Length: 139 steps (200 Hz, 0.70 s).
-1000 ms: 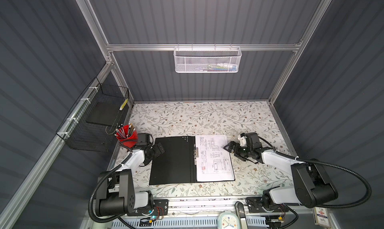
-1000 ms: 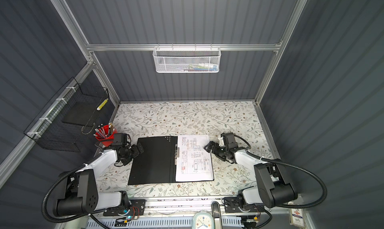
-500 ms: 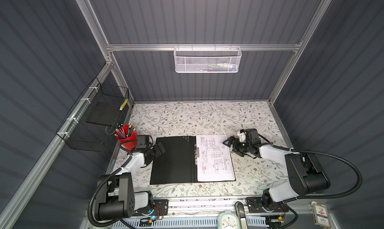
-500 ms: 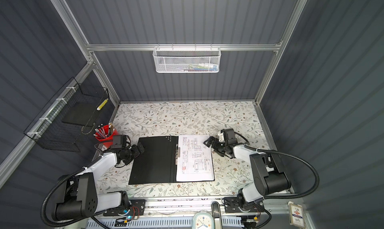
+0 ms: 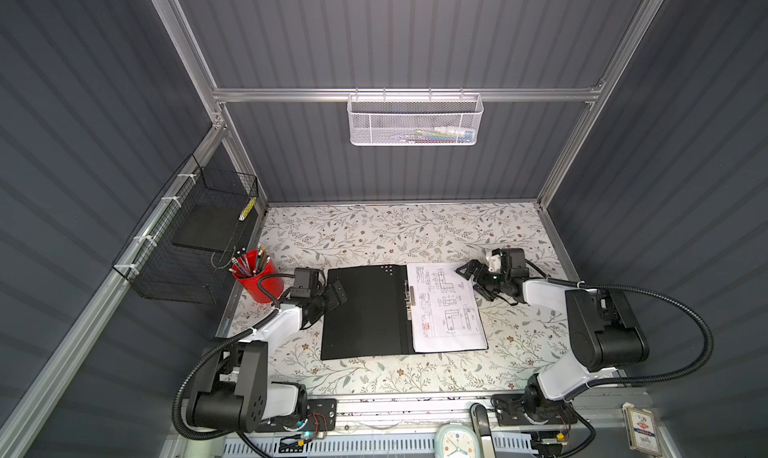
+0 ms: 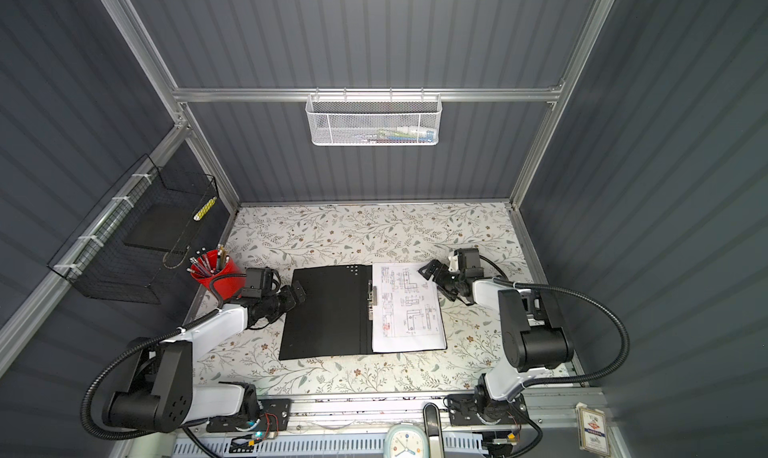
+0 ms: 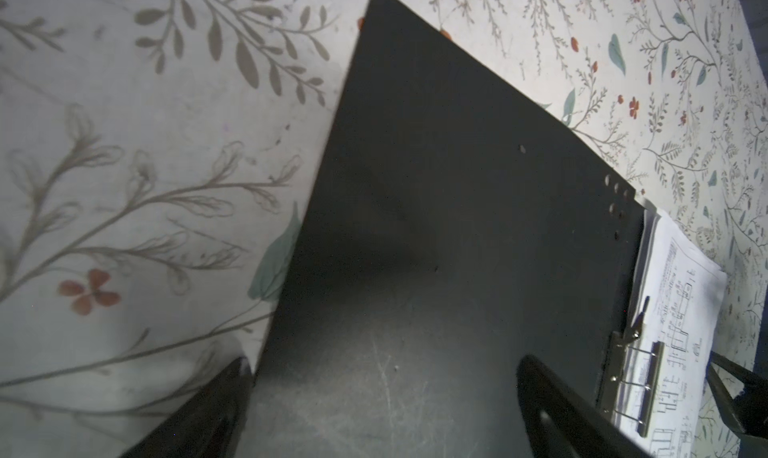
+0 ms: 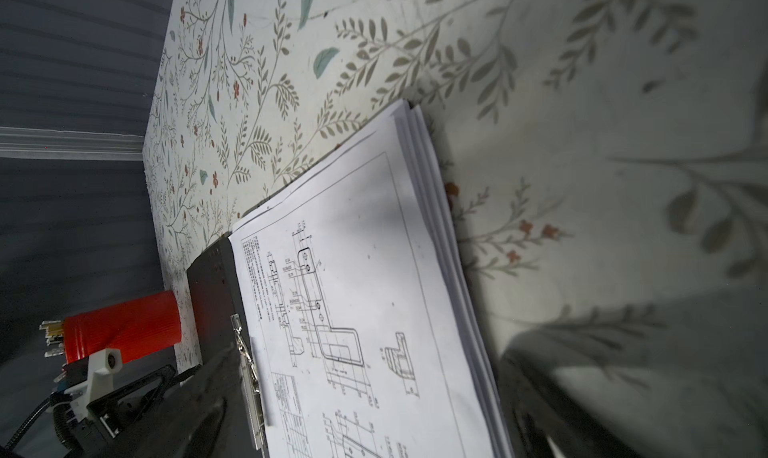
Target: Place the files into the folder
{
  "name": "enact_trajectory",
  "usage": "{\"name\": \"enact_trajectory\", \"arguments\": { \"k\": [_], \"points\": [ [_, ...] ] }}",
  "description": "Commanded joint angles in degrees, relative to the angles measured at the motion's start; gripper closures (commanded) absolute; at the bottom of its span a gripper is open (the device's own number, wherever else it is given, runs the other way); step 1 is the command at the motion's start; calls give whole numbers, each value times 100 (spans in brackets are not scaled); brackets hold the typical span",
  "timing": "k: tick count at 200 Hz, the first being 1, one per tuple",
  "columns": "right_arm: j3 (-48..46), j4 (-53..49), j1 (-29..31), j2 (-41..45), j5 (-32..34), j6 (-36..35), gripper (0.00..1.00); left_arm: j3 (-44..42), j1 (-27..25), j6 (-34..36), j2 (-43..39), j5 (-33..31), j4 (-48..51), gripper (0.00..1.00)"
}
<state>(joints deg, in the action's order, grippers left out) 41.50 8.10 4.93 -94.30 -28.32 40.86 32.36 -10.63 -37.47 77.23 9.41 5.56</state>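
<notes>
The folder lies open on the floral table, black inside up, with a metal clip at its spine. The files, several white sheets with line drawings on the top one, lie stacked on its right half under the clip. My left gripper is open, low at the left cover's outer edge; in the left wrist view the gripper spans bare black cover. My right gripper is open at the sheets' far right corner; in the right wrist view the gripper faces the stack, holding nothing.
A red pencil cup stands just left of my left wrist. A black wire basket hangs on the left wall, a white mesh basket on the back rail. A clock and a card pack sit beyond the front rail.
My right gripper has shifted away from the front, up along the sheets' right edge to their far corner. The left gripper has moved to the right. Folder and sheets have shifted a little to the right.
</notes>
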Motion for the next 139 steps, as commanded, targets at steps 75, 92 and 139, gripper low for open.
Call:
{"name": "enact_trajectory", "arguments": {
  "k": [75, 92, 139],
  "points": [
    [677, -1371, -464, 278, 330, -397, 5, 503, -800, -496, -563, -1455, 1668, 0],
    [928, -1672, -181, 521, 307, -463, 5, 920, -796, -107, -728, -1706, 1999, 0],
    [1654, -1540, 1097, 255, -367, -576, 4, 1845, -1007, 914, -83, 173, 1351, 0]
  ]
}}
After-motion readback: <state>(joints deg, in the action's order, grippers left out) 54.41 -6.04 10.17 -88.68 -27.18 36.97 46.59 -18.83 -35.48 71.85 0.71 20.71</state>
